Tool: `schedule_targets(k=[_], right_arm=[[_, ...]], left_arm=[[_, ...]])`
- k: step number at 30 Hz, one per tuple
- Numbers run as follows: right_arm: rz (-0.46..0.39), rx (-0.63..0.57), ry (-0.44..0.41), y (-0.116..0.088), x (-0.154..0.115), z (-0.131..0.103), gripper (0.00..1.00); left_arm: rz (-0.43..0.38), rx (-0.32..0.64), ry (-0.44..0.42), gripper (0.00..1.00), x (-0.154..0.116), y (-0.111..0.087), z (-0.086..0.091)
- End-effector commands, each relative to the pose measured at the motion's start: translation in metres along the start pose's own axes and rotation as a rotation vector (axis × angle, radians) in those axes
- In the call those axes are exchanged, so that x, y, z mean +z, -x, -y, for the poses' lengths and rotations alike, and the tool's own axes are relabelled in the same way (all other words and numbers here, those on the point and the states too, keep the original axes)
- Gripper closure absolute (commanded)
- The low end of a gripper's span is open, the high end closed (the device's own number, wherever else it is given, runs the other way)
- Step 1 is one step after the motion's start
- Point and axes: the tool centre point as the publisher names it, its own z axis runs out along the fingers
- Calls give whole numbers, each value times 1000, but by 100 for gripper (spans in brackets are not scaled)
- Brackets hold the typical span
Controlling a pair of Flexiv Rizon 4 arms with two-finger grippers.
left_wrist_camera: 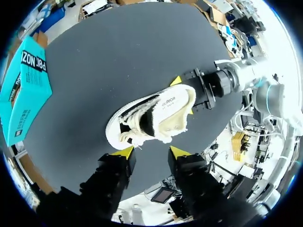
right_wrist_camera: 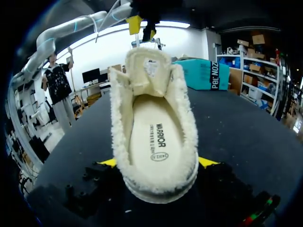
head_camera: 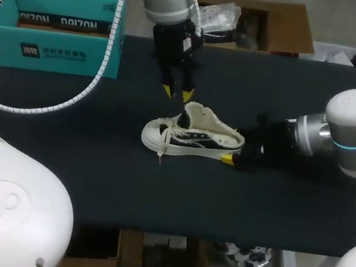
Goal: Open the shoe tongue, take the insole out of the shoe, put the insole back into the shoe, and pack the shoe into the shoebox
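Observation:
A cream, fleece-lined shoe (head_camera: 194,136) stands upright mid-table, toe toward my left. Its tongue (right_wrist_camera: 147,71) is raised, and the insole (right_wrist_camera: 154,137) lies inside. My left gripper (head_camera: 177,93) hangs just above and behind the collar, open with nothing between its fingers; in its wrist view the left gripper (left_wrist_camera: 151,152) is short of the shoe (left_wrist_camera: 151,118). My right gripper (head_camera: 238,158) is at the heel, open wide, and the heel (right_wrist_camera: 158,182) sits between its fingers. I cannot see them pressing it. The teal shoebox (head_camera: 52,32) is at the back left.
The black table top (head_camera: 59,155) stretches around the shoe. My left arm's white coiled cable (head_camera: 99,74) droops over the table between the shoebox and the shoe.

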Motion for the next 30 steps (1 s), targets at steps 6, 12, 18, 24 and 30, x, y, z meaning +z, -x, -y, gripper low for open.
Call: schedule_targets(k=[6, 12, 18, 24, 30], right_arm=[[0, 0, 4, 2, 7, 8, 100], [0, 0, 4, 2, 7, 8, 100], [0, 0, 4, 2, 7, 8, 100], [0, 0, 4, 2, 7, 8, 100], [0, 0, 4, 2, 7, 8, 100]], left_arm=[[87, 1012, 234, 100, -3, -24, 14], [87, 1012, 234, 100, -3, -24, 14], [60, 1072, 217, 100, -4, -25, 22], [29, 1177, 163, 100, 20, -36, 43], [12, 1210, 182, 100, 56, -39, 55]])
